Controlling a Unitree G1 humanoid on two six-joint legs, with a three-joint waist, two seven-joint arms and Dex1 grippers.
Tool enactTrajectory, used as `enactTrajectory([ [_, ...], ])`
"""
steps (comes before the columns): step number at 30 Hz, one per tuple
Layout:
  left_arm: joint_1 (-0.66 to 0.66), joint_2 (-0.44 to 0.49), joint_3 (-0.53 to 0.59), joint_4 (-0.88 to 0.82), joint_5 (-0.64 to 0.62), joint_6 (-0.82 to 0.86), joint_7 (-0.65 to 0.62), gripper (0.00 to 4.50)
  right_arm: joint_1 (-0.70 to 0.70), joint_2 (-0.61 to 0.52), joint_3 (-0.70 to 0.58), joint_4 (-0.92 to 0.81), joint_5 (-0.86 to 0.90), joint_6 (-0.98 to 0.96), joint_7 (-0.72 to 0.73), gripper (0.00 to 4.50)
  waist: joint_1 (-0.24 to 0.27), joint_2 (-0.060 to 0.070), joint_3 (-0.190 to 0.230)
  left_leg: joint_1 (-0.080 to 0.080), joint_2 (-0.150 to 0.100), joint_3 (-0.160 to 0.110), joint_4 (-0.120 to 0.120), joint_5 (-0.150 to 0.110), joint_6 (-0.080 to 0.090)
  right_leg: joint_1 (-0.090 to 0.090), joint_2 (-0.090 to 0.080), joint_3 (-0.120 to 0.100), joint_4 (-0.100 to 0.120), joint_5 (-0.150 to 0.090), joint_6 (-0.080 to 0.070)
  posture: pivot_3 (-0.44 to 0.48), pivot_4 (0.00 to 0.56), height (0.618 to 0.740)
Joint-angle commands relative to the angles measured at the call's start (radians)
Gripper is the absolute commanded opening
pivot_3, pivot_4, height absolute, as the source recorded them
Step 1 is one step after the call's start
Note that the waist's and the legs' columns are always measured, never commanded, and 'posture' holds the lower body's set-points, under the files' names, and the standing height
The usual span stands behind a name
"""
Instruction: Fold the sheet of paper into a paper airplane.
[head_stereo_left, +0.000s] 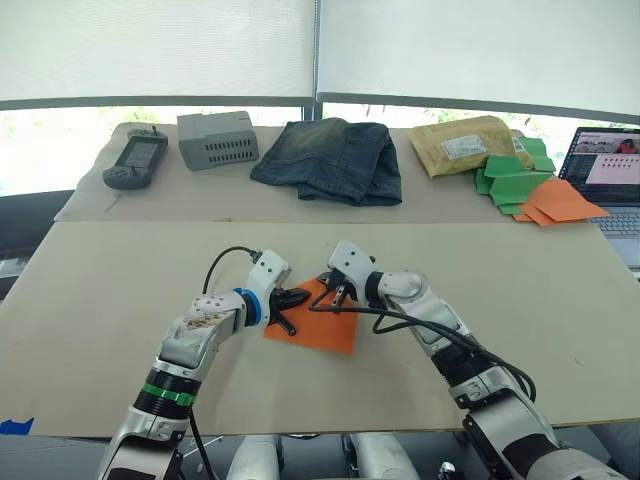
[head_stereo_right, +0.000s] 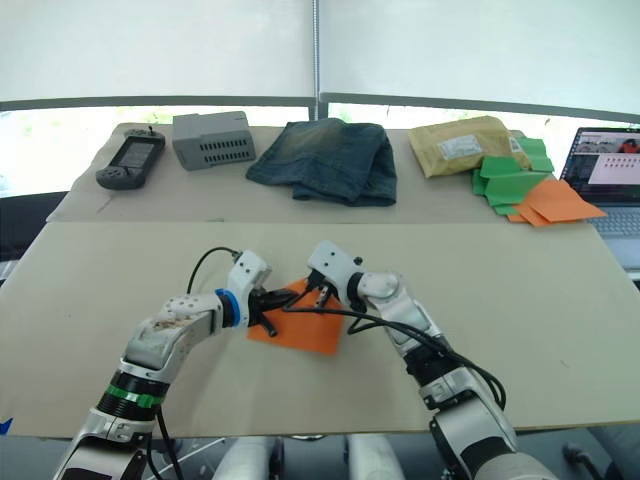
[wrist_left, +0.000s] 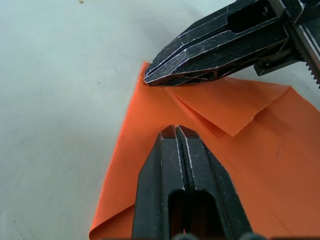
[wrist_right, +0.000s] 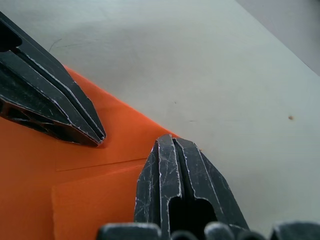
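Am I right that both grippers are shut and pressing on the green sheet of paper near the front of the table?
Not quite: the sheet of paper is orange, as the left eye view shows. The left gripper and right gripper are indeed shut on top of it.

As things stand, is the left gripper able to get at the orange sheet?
Probably yes: the left gripper, shut, already sits over the sheet on the table. The right gripper, also shut, works the far corner without blocking it.
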Motion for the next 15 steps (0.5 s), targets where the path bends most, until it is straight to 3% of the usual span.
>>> enactTrajectory([
  [1, -0.003, 0.0, -0.008, 0.003, 0.005, -0.009, 0.0, 0.05, -0.001, 0.021, 0.026, 0.011, -0.011, -0.01, 0.018, 0.0, -0.001, 0.0, 0.0, 0.0, 0.0, 0.0, 0.0, 0.0, 0.0, 0.0, 0.0, 0.0, 0.0, 0.0, 0.0, 0.0, 0.15, 0.728],
  [10, -0.006, 0.001, -0.008, 0.01, 0.002, -0.012, -0.002, 0.05, -0.02, 0.049, 0.035, -0.028, 0.011, -0.001, 0.09, 0.0, -0.009, 0.0, 0.0, 0.0, 0.0, 0.0, -0.001, 0.0, 0.0, 0.0, 0.0, 0.0, 0.0, 0.0, 0.0, 0.0, 0.15, 0.728],
  [15, -0.006, 0.003, -0.007, 0.011, 0.001, -0.013, 0.0, 0.05, -0.048, 0.063, 0.017, 0.058, -0.038, -0.004, 0.019, 0.0, -0.009, 0.0, 0.0, 0.0, 0.0, 0.0, -0.001, 0.0, 0.0, 0.0, 0.0, 0.0, 0.0, 0.0, 0.0, 0.0, 0.15, 0.728],
])
